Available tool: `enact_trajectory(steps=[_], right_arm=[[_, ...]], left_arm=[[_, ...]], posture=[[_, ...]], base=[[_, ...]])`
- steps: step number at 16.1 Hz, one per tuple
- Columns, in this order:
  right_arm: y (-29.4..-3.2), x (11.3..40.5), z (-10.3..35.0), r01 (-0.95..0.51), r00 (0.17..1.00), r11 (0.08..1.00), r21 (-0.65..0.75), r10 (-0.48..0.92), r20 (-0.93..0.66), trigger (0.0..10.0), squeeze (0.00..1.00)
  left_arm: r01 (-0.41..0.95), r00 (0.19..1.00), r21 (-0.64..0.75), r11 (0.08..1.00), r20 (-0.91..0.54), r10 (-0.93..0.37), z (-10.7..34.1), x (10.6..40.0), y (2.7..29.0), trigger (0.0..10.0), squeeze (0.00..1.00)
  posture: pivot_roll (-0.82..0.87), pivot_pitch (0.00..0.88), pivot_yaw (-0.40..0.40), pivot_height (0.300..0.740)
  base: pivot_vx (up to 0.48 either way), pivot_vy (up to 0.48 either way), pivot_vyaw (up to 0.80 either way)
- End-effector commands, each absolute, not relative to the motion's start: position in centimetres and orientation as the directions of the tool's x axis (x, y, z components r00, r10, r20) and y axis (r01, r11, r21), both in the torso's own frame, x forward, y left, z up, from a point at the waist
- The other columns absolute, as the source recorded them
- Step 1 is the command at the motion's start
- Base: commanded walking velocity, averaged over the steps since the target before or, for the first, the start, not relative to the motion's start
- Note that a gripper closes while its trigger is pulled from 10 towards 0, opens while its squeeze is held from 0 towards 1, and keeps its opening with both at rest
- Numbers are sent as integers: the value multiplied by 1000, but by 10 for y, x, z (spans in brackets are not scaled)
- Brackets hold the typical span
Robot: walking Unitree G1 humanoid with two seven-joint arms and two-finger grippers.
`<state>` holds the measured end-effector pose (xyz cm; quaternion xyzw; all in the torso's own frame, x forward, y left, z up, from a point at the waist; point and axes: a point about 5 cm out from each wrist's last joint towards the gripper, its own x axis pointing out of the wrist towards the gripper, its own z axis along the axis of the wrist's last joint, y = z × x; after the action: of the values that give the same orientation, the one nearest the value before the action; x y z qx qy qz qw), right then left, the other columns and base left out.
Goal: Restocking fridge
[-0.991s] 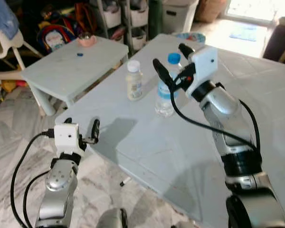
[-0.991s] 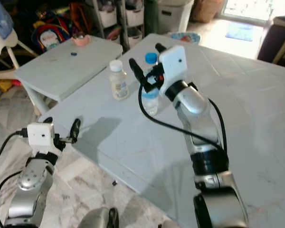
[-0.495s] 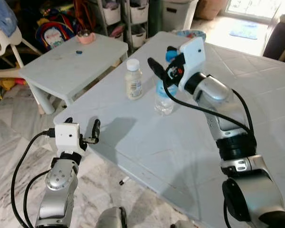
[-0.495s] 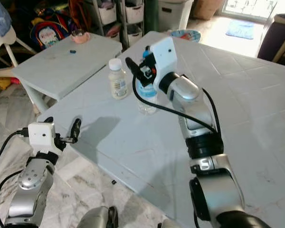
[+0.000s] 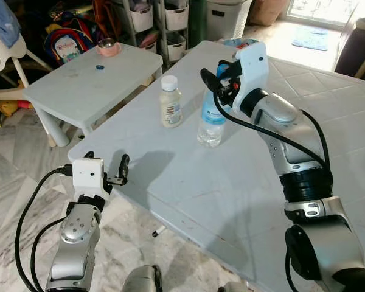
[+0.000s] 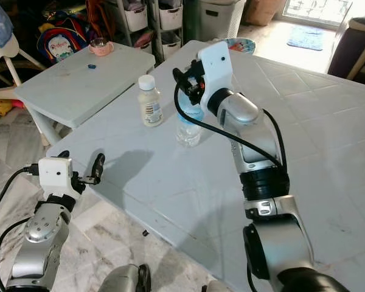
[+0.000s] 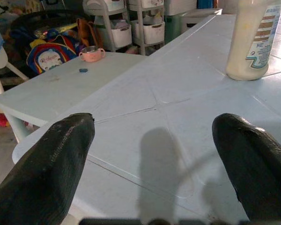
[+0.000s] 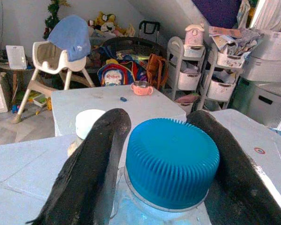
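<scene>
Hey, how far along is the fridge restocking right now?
Nothing looks stocked yet: the water bottle and the small milk bottle both stand on the white table. In hand: the right gripper has its fingers on either side of the water bottle's blue cap. Left: grasping it and carrying both bottles away. The left gripper is open at the table's edge.

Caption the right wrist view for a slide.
Right gripper fingers straddle the water bottle's blue cap, white-capped bottle just behind.

We see open table (image 5: 231, 182) on the near side; on the far side the milk bottle (image 5: 170, 101) stands just left of the water bottle (image 5: 212, 121), narrowing the passage between them.
</scene>
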<state>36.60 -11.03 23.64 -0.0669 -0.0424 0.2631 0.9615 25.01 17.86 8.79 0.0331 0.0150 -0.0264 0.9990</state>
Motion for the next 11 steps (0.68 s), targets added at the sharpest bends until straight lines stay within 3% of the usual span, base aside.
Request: enact_trajectory(steps=[1,9,11], right_arm=[[-111,364,232,-503,860,853,-142,510,20,0,0],[-119,349,212,-489,872,867,-98,489,-26,0,0],[-123,342,216,-477,875,872,-110,483,26,0,0]], left_arm=[[61,997,80,995,-53,-57,86,251,180,10000,0],[13,993,91,996,-117,-3,75,251,182,10000,0],[14,992,90,996,-124,-3,75,252,182,10000,0]], posture=[[19,23,43,740],[11,15,62,740],[3,15,60,740]], base=[[0,0,0],[0,0,0],[0,0,0]])
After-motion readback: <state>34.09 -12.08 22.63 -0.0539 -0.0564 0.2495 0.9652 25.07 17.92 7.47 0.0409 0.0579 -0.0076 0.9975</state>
